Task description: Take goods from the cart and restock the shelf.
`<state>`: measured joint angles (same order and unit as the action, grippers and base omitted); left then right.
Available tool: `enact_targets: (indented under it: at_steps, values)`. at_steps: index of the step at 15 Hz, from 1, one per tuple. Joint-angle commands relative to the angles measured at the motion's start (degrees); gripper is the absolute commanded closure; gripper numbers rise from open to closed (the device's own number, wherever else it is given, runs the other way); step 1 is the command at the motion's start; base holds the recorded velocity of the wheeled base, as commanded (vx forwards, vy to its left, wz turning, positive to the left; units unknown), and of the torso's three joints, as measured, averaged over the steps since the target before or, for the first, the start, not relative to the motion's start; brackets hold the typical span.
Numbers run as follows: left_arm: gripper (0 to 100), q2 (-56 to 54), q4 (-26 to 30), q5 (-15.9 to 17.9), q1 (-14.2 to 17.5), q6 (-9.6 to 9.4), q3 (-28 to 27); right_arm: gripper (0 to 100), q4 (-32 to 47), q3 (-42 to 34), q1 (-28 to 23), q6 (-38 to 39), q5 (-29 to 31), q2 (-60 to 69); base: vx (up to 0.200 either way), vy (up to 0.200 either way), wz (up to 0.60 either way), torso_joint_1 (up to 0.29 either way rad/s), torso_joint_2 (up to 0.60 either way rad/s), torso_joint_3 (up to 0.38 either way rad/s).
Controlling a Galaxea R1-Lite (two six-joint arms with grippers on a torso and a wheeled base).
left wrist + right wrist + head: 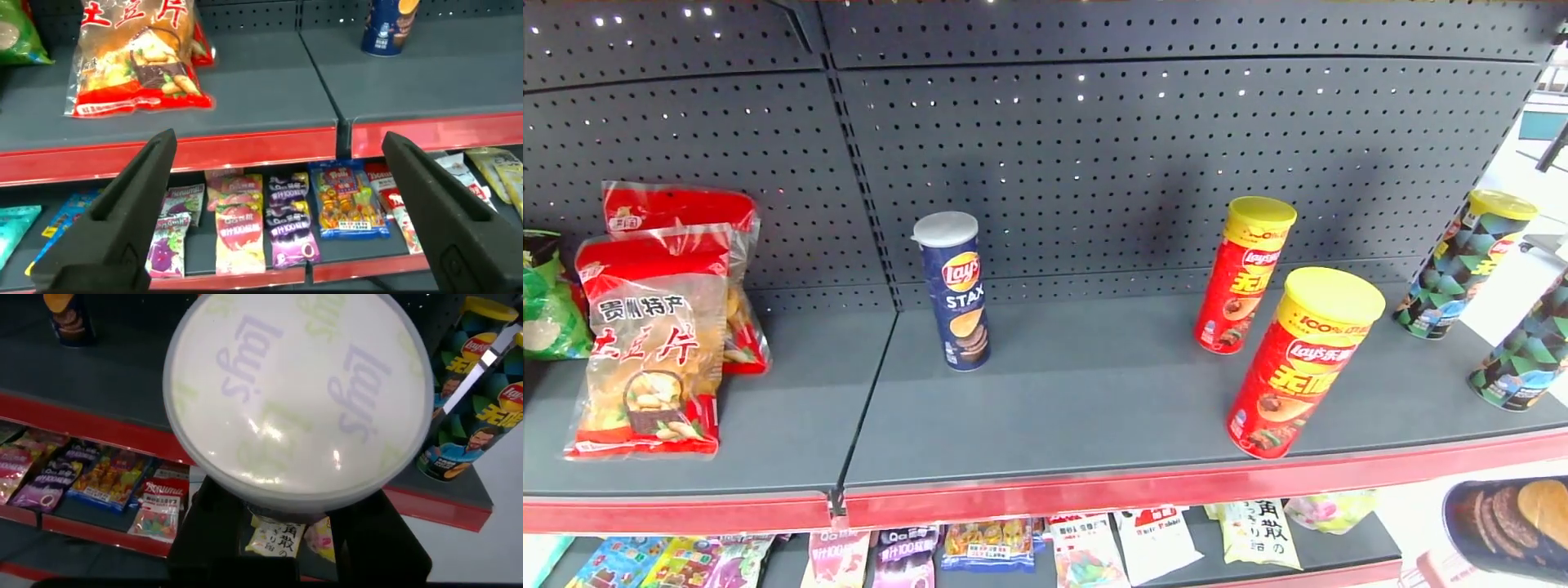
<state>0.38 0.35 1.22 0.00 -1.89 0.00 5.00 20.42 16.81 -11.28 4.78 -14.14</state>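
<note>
Chip can [298, 400], white-lidded: clamped in right gripper [298, 535], near shelf [1094, 392]. Left gripper [278, 143]: fingers spread apart, facing the shelf's red front edge.

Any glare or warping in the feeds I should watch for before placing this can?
Head view: the red shelf edge curves up toward the right, lens distortion; light pinpoints shine through the pegboard; the far right is washed out. Right wrist view: the held can shows bright glare spots on its lid. Left wrist view: slight sheen on the snack bag, no strong glare.
</note>
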Motion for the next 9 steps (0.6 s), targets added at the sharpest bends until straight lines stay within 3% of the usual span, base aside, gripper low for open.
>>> enact_targets:
  at_steps: [1,3,4,5,6,7,8,9]
  values:
    - [0,1.4,0.0,0.1,-0.1,-0.04,0.0,100,0.0,0.3,-0.1,-0.1,0.1,2.9,0.000,0.000,0.00,0.000,0.00,0.000]
    - [0,3.0,0.0,0.1,-0.1,-0.40,-0.1,100,0.1,0.6,-0.8,-0.1,1.7,4.6,0.000,0.000,0.00,0.000,0.00,0.000]
    - [0,4.0,0.0,1.2,-0.4,-0.31,-3.0,100,0.0,0.6,-1.4,0.1,1.9,4.5,0.000,0.000,0.00,0.000,0.00,0.000]
    - [0,16.3,0.1,2.5,-1.8,2.59,-14.5,100,0.0,0.6,-1.3,0.2,1.8,4.4,0.000,0.000,0.00,0.000,0.00,0.000]
    - [0,25.3,0.1,2.9,-2.1,6.81,-22.3,100,0.0,0.5,-1.3,0.2,1.8,4.2,0.000,0.000,0.00,0.000,0.00,0.000]
    - [0,36.4,-0.3,4.1,-2.5,8.57,-30.8,100,0.0,0.2,-1.3,0.2,1.8,4.4,0.000,0.000,0.00,0.000,0.00,0.000]
    - [0,45.1,-4.8,6.4,-3.9,5.76,-32.5,100,0.0,0.4,-1.3,0.2,1.8,4.0,0.000,0.000,0.00,0.000,0.00,0.000]
    - [0,51.0,-11.7,8.9,-4.7,1.80,-31.4,100,0.0,0.5,-1.4,0.2,1.9,3.7,0.000,0.000,0.00,0.000,0.00,0.000]
